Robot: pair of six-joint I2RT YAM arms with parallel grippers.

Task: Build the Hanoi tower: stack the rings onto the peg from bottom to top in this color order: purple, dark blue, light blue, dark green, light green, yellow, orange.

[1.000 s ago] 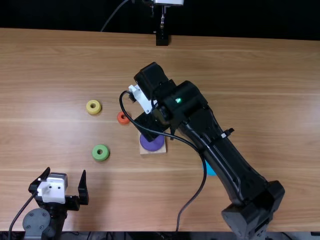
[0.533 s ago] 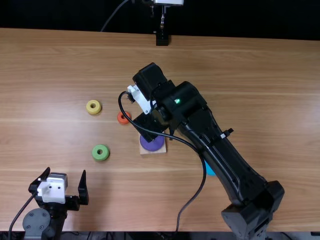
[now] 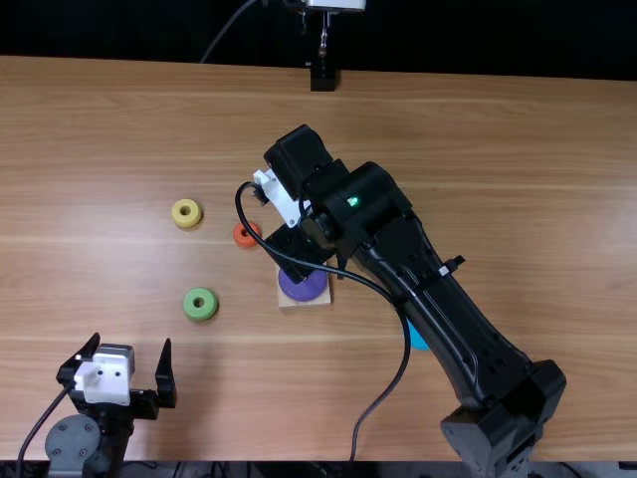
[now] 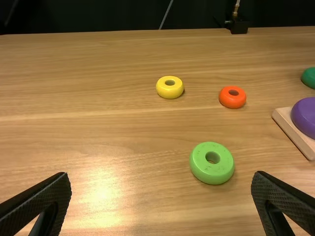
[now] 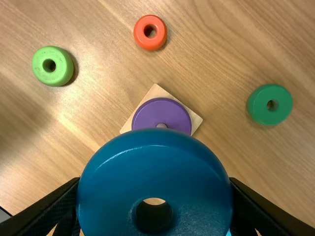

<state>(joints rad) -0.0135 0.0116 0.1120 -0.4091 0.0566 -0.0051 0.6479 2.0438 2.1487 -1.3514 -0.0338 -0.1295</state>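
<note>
Behind the wooden table (image 3: 528,179), blackness (image 3: 478,35).

"The purple ring (image 3: 304,286) lies flat on the wooden base (image 5: 156,91), round the peg (image 5: 161,126)."

"And the dark blue ring (image 5: 155,179) is held aloft!"

"Yellow (image 4: 170,91), orange (image 4: 232,101), light green (image 4: 212,173) and dark green (image 5: 260,105) rings lie loose, apart; light blue (image 3: 418,337) is partly hidden."

No readable text or numbers.

Top view looks steeply down (wrist views nearer).
</note>
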